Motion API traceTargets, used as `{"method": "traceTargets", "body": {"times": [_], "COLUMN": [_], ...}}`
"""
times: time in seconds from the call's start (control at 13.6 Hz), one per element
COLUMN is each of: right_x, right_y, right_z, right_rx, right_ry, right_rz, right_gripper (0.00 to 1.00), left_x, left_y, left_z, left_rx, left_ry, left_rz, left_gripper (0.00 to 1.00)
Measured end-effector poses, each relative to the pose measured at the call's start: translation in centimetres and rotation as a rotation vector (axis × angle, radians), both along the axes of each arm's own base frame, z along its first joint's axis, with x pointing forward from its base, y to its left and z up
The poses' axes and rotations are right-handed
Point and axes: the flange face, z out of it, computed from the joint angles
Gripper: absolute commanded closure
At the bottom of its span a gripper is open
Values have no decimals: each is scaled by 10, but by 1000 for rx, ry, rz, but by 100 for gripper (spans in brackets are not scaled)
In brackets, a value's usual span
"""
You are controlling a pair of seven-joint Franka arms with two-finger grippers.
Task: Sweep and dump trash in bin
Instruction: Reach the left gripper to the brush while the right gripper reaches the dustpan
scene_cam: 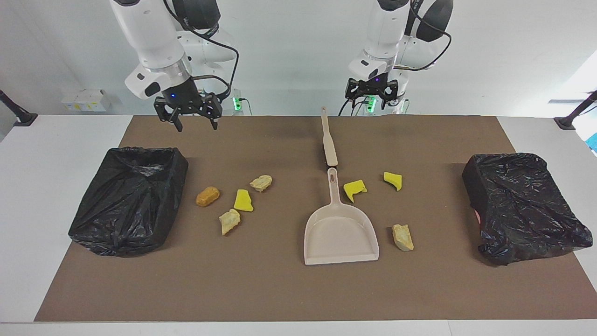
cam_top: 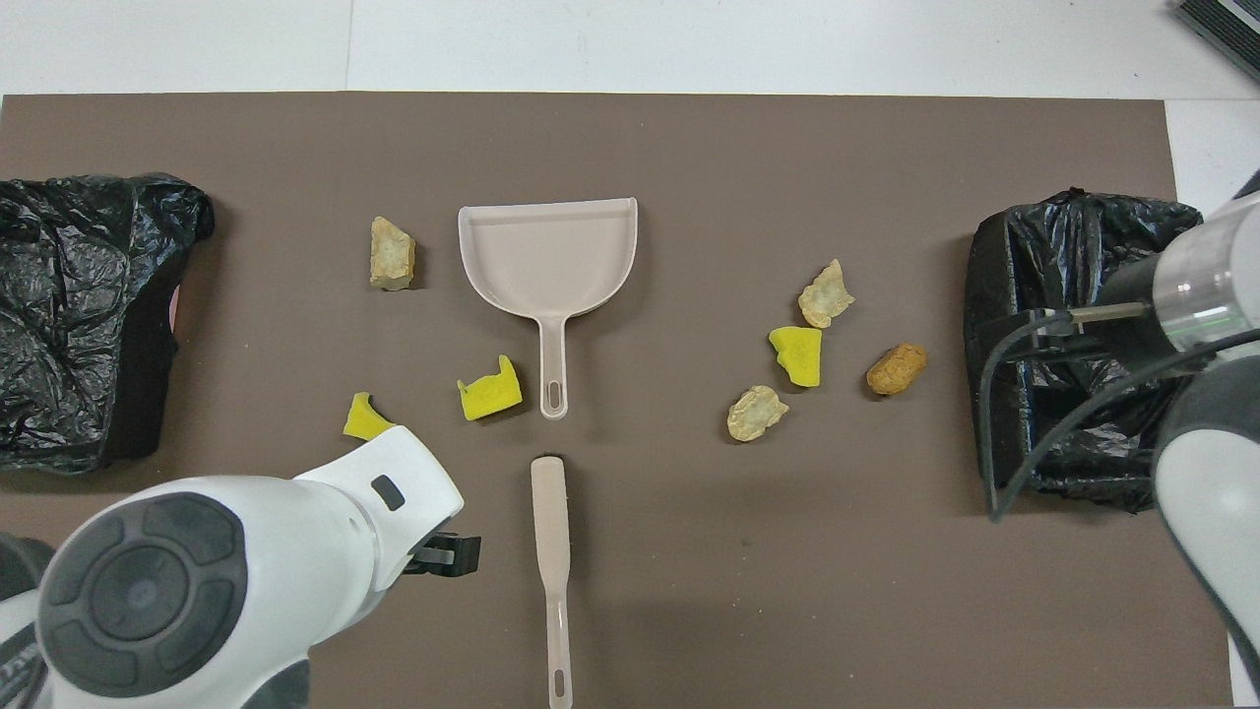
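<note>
Legible text, labels, brands, numbers, signs: none. The dark band on the right arm's upper link [scene_cam: 208, 31] carries lettering too small to read. The white boxes [scene_cam: 85, 100] by the wall at the bench's edge show no readable marking.

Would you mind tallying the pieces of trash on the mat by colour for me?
Bright yellow foam wedges: 3
Pale tan rocky chunks: 3
Orange-brown nugget: 1
Total: 7
</note>
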Motion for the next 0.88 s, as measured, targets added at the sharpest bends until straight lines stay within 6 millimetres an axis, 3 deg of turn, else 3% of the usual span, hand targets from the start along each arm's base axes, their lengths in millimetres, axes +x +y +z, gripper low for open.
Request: {"method": "traceTargets", "body": {"times": [0.37, 0.88], "right_x": [10, 42], "right_y": [93, 217], "right_z": [-32, -125], "right_rx": [31, 44], "right_ry": [-36, 11], "right_rz": [-62, -7], "right_gripper": [0, 0], "left_x": [-27, -69], "left_y": [-21, -53], "left_z": [-35, -85], "left_rx": [2, -11], "left_ry": [1, -17], "left_rz": [2, -15], "left_gripper": [0, 0]}}
